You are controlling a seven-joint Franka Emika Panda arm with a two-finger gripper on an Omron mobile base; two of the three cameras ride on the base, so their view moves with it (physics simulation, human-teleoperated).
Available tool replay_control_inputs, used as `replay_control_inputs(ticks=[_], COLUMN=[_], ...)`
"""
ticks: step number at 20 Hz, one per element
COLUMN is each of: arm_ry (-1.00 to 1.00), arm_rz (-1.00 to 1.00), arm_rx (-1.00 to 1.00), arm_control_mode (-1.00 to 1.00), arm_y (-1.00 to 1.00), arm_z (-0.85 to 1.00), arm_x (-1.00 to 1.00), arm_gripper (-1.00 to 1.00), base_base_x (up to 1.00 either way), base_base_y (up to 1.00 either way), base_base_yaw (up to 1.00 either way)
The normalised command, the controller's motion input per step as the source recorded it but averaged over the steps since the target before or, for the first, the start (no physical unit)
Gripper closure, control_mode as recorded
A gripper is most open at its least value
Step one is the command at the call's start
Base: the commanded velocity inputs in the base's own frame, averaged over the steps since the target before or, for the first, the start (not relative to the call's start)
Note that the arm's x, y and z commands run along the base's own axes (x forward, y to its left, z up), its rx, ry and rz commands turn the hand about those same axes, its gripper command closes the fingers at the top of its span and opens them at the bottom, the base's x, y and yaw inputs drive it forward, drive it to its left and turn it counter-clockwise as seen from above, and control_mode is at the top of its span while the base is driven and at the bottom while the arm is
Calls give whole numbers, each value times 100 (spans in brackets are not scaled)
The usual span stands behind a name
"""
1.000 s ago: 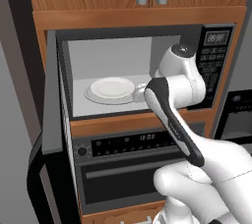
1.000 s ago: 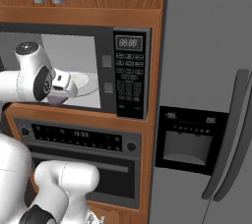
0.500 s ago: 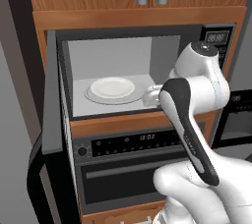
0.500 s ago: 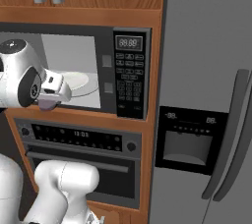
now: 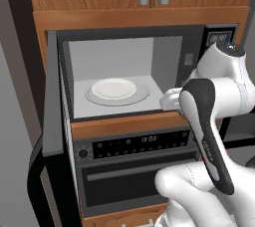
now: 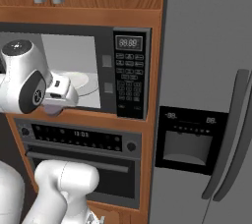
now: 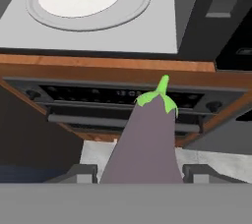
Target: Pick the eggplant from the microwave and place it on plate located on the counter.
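Note:
My gripper is shut on the eggplant, a dark purple-grey lump whose green stem tip points away from the hand. The hand hangs just outside the front edge of the open microwave, at the right end of its pale cavity, over the wooden ledge. In the right base view the eggplant peeks out under the gripper. In the left base view the gripper sits at the cavity's lower right corner. The plate on the counter is out of view.
A white plate on a clear glass disc lies inside the cavity. The microwave door stands open at the left. An oven sits below, and the keypad and a grey fridge to the right.
The hand has drawn back out of the cavity and sunk slightly, still holding the eggplant, and the upper arm has swung right in the left base view.

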Motion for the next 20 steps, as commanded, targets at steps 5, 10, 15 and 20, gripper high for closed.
replay_control_inputs(ticks=[5, 10, 15, 20], arm_ry=[0, 0, 0, 0], arm_rz=[0, 0, 0, 0], arm_rx=[0, 0, 0, 0], arm_control_mode=[100, 100, 100, 100], arm_y=[-14, 0, 0, 0], arm_z=[0, 0, 0, 0], arm_x=[-35, 0, 0, 0], arm_gripper=[100, 100, 100, 100], base_base_x=[-29, -95, -80, -9], base_base_y=[-13, -35, -22, -38], base_base_yaw=[0, -1, -24, -79])
